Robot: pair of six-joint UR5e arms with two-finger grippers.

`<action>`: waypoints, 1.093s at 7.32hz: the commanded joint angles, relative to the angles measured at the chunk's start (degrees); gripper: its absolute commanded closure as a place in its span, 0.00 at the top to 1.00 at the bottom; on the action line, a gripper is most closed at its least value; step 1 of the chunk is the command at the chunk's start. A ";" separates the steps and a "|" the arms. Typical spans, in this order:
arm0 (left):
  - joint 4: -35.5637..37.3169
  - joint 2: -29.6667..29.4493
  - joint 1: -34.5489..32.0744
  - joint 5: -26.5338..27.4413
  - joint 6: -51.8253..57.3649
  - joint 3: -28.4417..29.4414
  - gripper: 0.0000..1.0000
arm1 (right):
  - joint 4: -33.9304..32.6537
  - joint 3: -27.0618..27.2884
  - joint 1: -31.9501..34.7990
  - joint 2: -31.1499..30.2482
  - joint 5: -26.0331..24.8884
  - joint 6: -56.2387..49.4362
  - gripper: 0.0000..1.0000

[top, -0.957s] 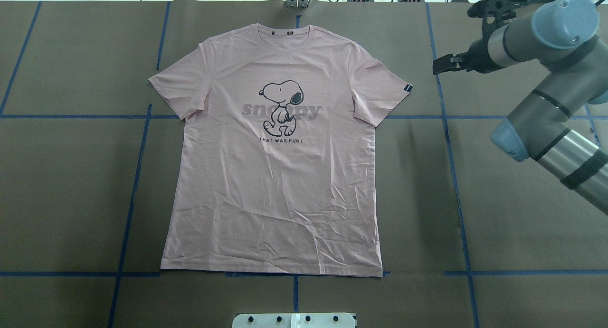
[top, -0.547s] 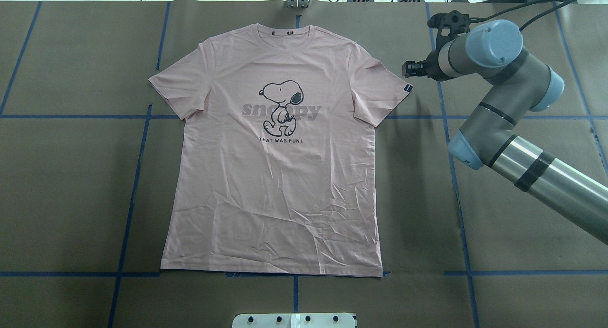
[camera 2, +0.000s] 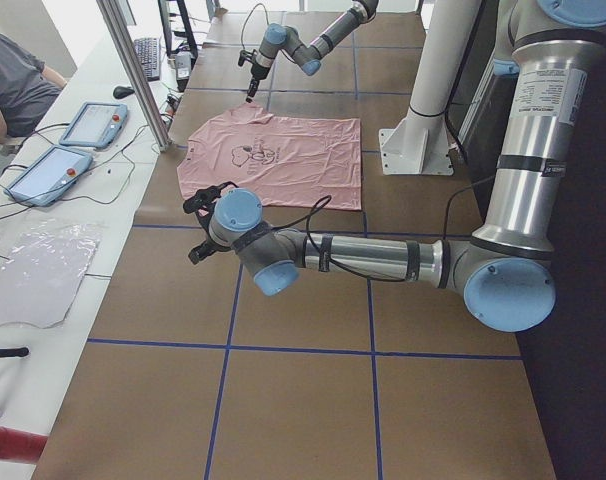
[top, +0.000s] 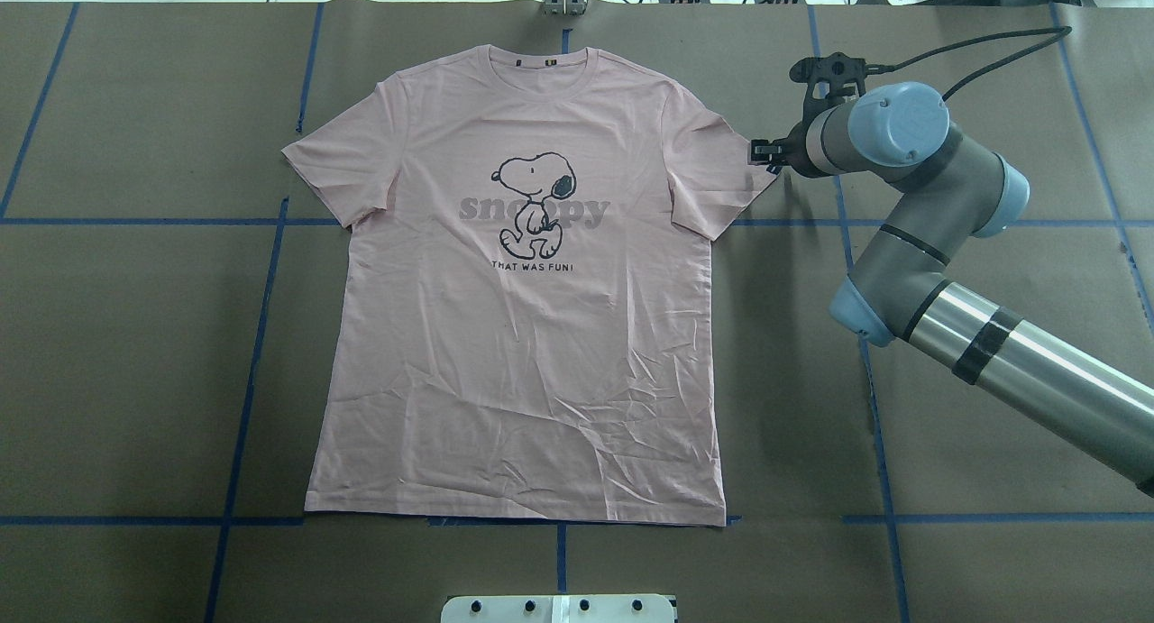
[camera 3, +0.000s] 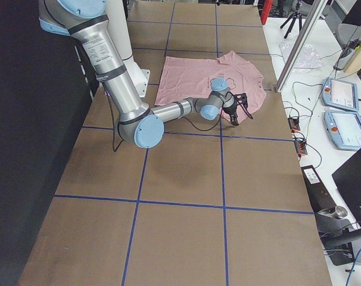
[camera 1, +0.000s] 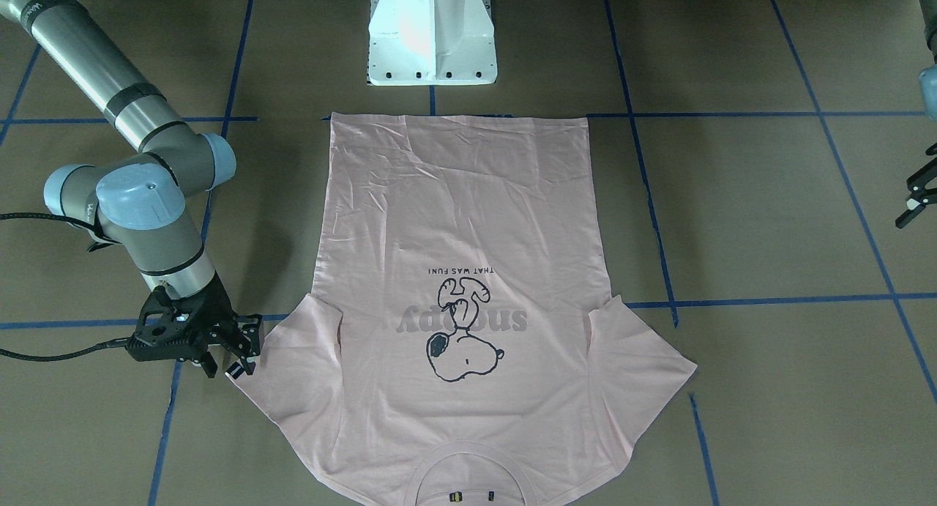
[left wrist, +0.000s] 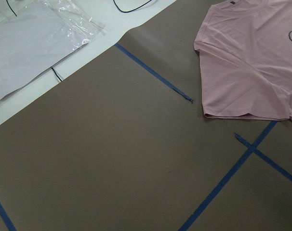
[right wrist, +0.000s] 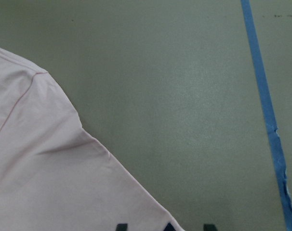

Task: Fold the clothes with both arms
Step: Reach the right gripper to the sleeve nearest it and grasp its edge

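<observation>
The pale pink T-shirt [top: 532,334] lies flat and face up on the brown table, collar at the far side; it also shows in the front-facing view [camera 1: 461,220]. My right gripper [top: 764,151] is low at the tip of the shirt's right sleeve, open, with its fingers either side of the sleeve corner [camera 1: 238,348]. The right wrist view shows that sleeve [right wrist: 49,183] and dark fingertips at the bottom edge. My left gripper [camera 1: 919,195] is open and empty, well off the shirt's left side. The left wrist view shows the left sleeve [left wrist: 247,72] from a distance.
The white pedestal base [camera 1: 432,37] stands at the shirt's hem side. Blue tape lines [top: 261,334] cross the table. A clear plastic bag [camera 2: 38,275], two tablets [camera 2: 88,125] and a seated person [camera 2: 13,70] are along the far side.
My right arm has swung left across the table and its gripper has come from beyond the tape line to the right sleeve's tip. The shirt has not moved.
</observation>
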 commanded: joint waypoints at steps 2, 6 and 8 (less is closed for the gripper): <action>-0.03 0.60 0.00 -0.01 0.29 0.00 1.00 | -0.03 -0.86 -0.61 0.07 -0.58 0.08 0.59; -0.03 0.69 0.00 -0.01 0.29 -0.09 1.00 | -0.03 -0.95 -0.61 0.07 -0.58 0.78 0.00; -0.03 0.69 0.00 -0.01 0.29 -0.09 1.00 | -0.03 -0.60 -0.61 0.25 -0.58 2.10 0.00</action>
